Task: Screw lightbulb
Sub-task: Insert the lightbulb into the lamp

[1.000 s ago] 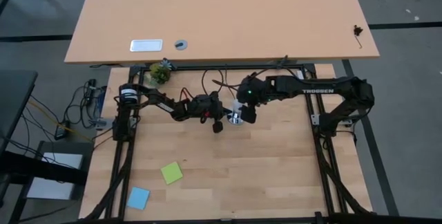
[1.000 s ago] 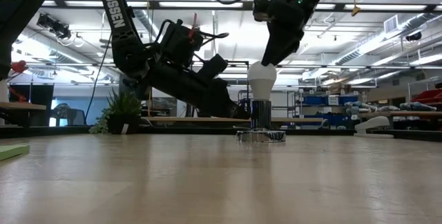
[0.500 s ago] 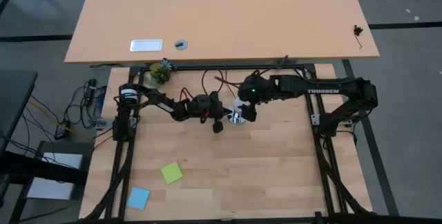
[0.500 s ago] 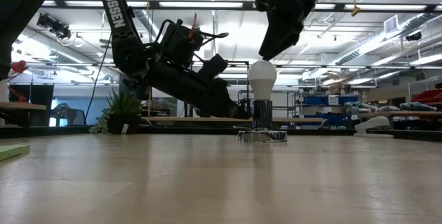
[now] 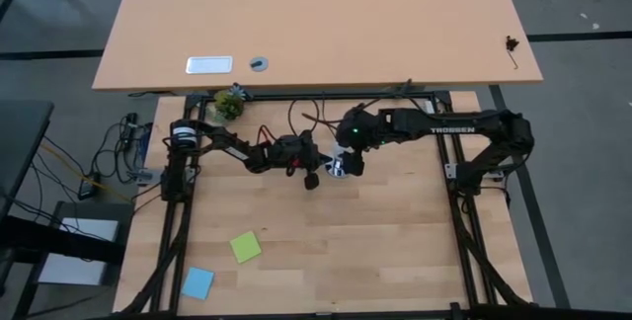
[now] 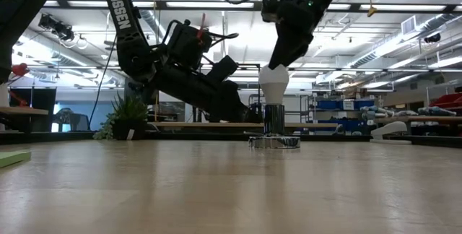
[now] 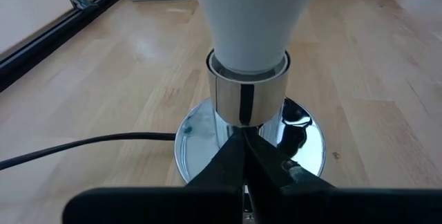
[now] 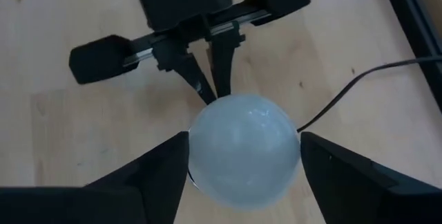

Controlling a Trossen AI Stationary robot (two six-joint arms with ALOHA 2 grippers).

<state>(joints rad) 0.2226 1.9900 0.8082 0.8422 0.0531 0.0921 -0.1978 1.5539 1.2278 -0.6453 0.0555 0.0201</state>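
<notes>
The white frosted lightbulb (image 6: 274, 82) stands upright with its screw base in the collar (image 7: 247, 99) of the round silver socket disc (image 6: 273, 141), which lies flat on the wooden table. My right gripper (image 8: 243, 156) is above it, part open around its dome (image 8: 243, 144). In the high view it shows over the bulb (image 5: 346, 162). My left gripper (image 7: 243, 156) is shut, low at the disc's left side, and shows too in the high view (image 5: 322, 168). My right gripper has its two fingers part open around the bulb's dome, one on each side at its widest part (image 8: 195, 148). It comes from above, slanting down. The bulb stays upright in the socket. My left gripper has its shut fingertips (image 7: 242, 144) on top of the socket disc (image 7: 200, 131), right at the foot of the collar. It comes in low from the table's left, slanting down. The disc lies flat on the table.
The socket's black cord (image 7: 83, 143) runs off over the table. A green note (image 5: 245, 247) and a blue note (image 5: 197, 281) lie near the front left. A small plant (image 5: 229, 103) stands at the far left corner. A larger table (image 5: 316, 24) lies beyond.
My right gripper has opened slightly at the bulb's dome. The bulb has stayed upright in the socket. My left gripper has kept still on the disc.
</notes>
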